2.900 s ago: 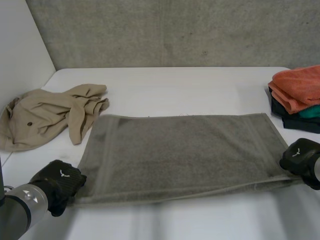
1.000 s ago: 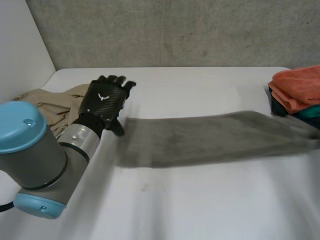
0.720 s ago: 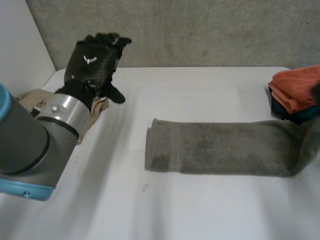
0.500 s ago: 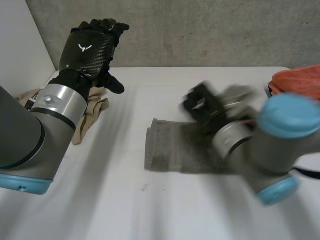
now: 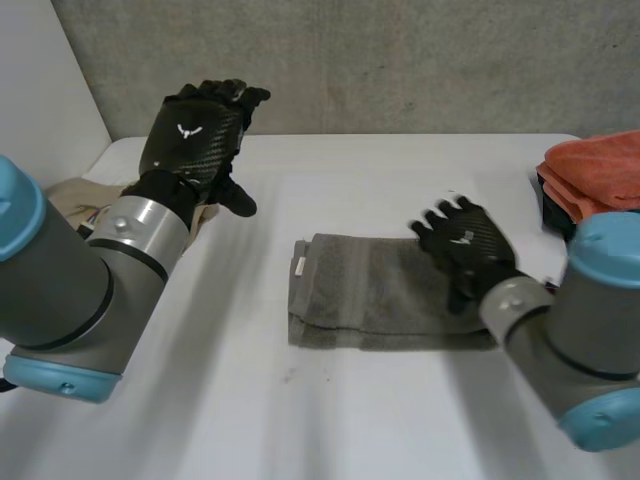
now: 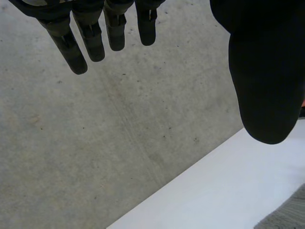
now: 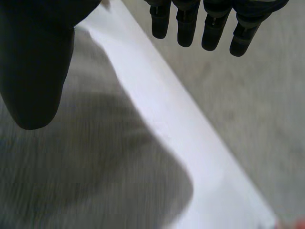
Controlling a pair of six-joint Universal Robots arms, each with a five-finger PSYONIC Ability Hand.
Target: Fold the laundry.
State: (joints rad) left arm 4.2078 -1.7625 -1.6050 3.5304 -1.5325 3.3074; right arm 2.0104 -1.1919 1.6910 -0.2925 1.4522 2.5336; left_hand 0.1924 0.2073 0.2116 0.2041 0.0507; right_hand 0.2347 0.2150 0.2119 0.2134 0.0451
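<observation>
The grey towel [image 5: 370, 295] lies mid-frame on the bench [image 5: 400, 180], folded into a short, thick rectangle, so this fold looks about finished. The right robot hand [image 5: 462, 245] is spread flat over the towel's right end, fingers straight and gripping nothing. It hovers and does not press down. In its wrist view the towel [image 7: 95, 167] sits under the palm. The left robot hand [image 5: 195, 140] is raised at the upper left, palm facing away, fingers [image 6: 90, 38] straight and empty. I'd guess the next move is to fold the towel again, into a smaller bundle. After that comes the beige garment [image 5: 75, 192] at the left edge.
</observation>
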